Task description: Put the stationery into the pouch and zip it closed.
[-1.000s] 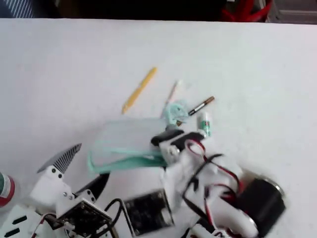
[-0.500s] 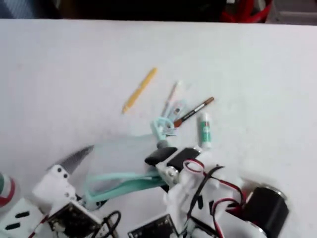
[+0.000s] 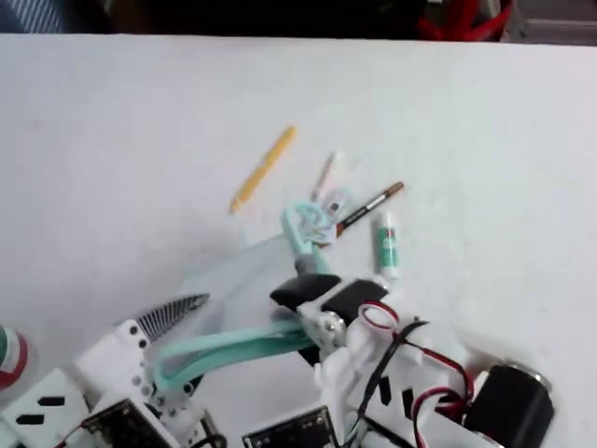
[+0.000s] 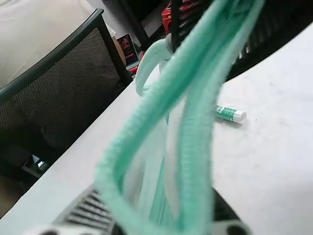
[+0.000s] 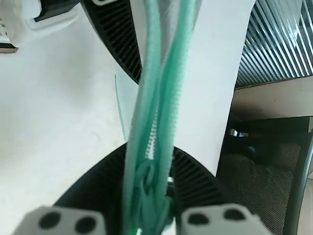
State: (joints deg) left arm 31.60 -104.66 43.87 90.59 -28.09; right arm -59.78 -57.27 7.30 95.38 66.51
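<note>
The left gripper (image 3: 168, 362), at the lower left of the high view, is clamping one end of the teal zip edge (image 3: 233, 342) of the translucent pouch (image 3: 233, 280). The right gripper (image 3: 312, 297), in the lower middle, is pinching the other end. The pouch is therefore sitting stretched between them just below the frame's centre. Its teal loop (image 3: 303, 224) is reaching up toward the stationery.

None of the stationery is in the pouch. The yellow pen (image 3: 263, 168), a pale pen (image 3: 326, 175), the brown pen (image 3: 368, 206) and the glue stick (image 3: 386, 245) are all lying on the white table (image 3: 112, 140) above centre.

Several things could go wrong, as I judge it:
- Pulling the zip lengthwise is likely drawing the mouth flat, so nothing would slide in.
- With both grippers occupied, neither is free to fetch a pen, and letting go may let the limp pouch slump shut.
- The loop is touching or just beside the brown pen, so shifting the pouch may sweep that pen and the pale one away.
- A thin fabric edge could also slip out of either grip.

The slider's position is unclear. In the left wrist view the two zip bands are looking parted, but how wide the mouth is open cannot be told. The pouch's clear body is hard to trace against the table. One left finger is hiding under the band. A red, white and green object (image 3: 9, 357) is being cut off by the left edge.
</note>
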